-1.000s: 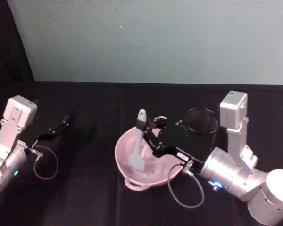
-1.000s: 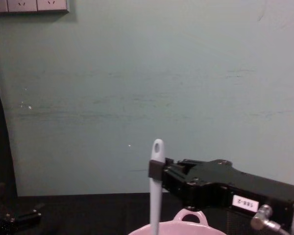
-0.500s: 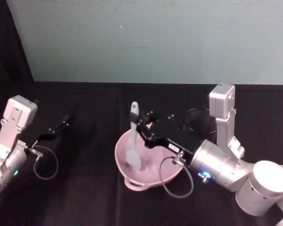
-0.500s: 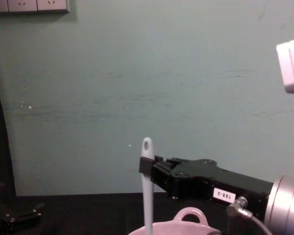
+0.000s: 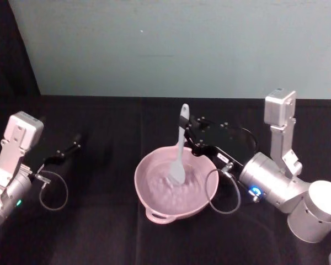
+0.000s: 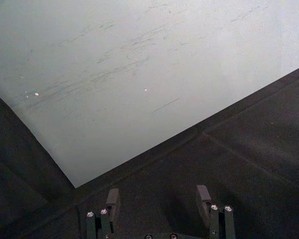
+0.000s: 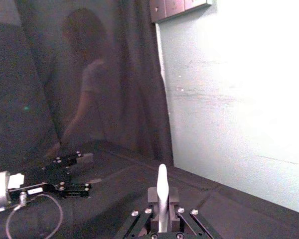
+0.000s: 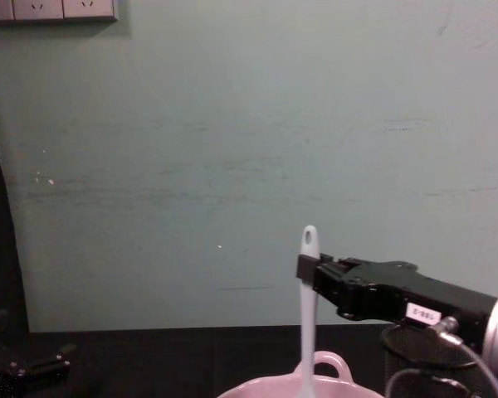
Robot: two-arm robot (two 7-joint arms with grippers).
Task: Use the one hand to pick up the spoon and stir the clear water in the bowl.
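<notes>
Your right gripper (image 5: 188, 132) pinches the slim plastic spoon (image 5: 180, 150), flat blade in the round pink bowl (image 5: 141, 183); left gripper (image 5: 71, 146) idles, parted.

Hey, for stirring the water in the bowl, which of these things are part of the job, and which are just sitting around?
In the job: right gripper, shut on the spoon; pink bowl, with the spoon's blade down in it.

Just lying about: black mesh cup to the bowl's right; left gripper, open, parked at the left; wall sockets.
</notes>
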